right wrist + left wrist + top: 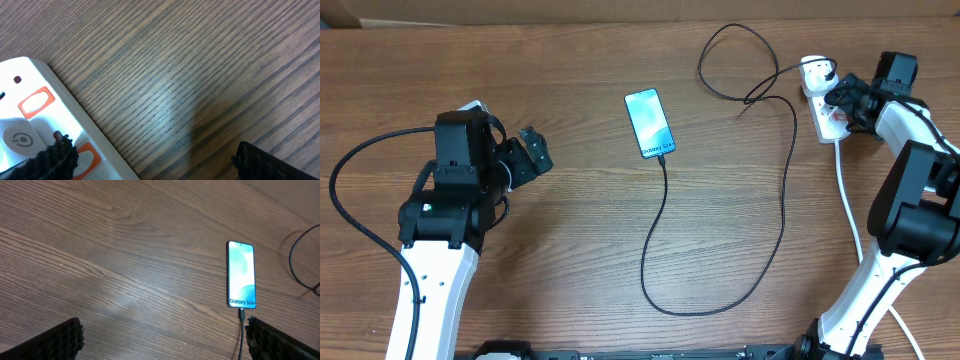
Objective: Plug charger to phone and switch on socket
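The phone (650,122) lies screen up at the table's middle, its light blue screen lit; it also shows in the left wrist view (241,274). The thin black charger cable (665,225) is plugged into the phone's near end and loops right and back to the white socket block (823,95) at the far right. My left gripper (533,153) is open and empty, left of the phone. My right gripper (840,100) is open, one finger over the socket's (45,120) orange-red switches (36,101), the other over bare wood.
A thick white lead (850,210) runs from the socket down the right side past the right arm's base. The charger cable makes a wide loop (760,270) across the near middle of the wooden table.
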Controlling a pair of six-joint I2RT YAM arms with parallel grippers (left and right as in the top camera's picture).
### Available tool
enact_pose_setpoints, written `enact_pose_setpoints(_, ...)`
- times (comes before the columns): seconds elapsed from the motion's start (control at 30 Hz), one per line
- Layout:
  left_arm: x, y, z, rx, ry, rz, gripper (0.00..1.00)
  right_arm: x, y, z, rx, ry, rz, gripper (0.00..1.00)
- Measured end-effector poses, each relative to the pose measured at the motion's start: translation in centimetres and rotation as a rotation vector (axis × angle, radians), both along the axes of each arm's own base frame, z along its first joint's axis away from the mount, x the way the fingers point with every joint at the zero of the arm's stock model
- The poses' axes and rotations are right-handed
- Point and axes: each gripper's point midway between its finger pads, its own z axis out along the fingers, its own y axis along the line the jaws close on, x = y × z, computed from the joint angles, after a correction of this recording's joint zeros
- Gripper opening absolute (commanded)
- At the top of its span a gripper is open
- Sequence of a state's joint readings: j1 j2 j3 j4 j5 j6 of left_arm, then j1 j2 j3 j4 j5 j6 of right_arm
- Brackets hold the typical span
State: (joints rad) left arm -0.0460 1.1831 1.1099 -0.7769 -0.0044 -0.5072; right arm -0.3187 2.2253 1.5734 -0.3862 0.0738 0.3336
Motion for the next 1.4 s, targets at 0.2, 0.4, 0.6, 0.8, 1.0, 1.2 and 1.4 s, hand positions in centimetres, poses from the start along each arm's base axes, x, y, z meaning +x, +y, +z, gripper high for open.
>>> enact_pose_setpoints(0.2, 0.0, 0.0, 0.0, 0.0, 0.0, 0.0, 1.0, -0.1, 0.1, 0.0, 0.009, 0.008, -0.001, 1.0)
enact_pose_setpoints(0.4, 0.0, 0.0, 0.0, 0.0, 0.0, 0.0, 0.99, -0.2, 0.3, 0.0, 0.03, 0.01, 0.004, 1.0)
enact_pose_setpoints(0.6, 0.0, 0.0, 0.0, 0.0, 0.0, 0.0, 1.0, -0.6, 0.7, -0.1, 0.057, 0.023, 0.015, 1.0)
enact_pose_setpoints(0.8, 0.0, 0.0, 0.0, 0.0, 0.0, 0.0, 0.99, -0.7, 0.9, 0.0, 0.067, 0.024, 0.02, 1.0)
enact_pose_setpoints(1.0, 0.0, 0.0, 0.0, 0.0, 0.0, 0.0, 1.0, -1.0, 1.3, 0.2, 0.083, 0.035, 0.032, 1.0)
enact_pose_setpoints(1.2, 0.0, 0.0, 0.0, 0.0, 0.0, 0.0, 1.0, -1.9, 3.2, 1.2, 0.108, 0.058, 0.079, 1.0)
enact_pose_setpoints(1.4, 0.0, 0.0, 0.0, 0.0, 0.0, 0.0, 0.99, -2.9, 3.7, 11.0, 0.057, -0.063, 0.088, 1.0)
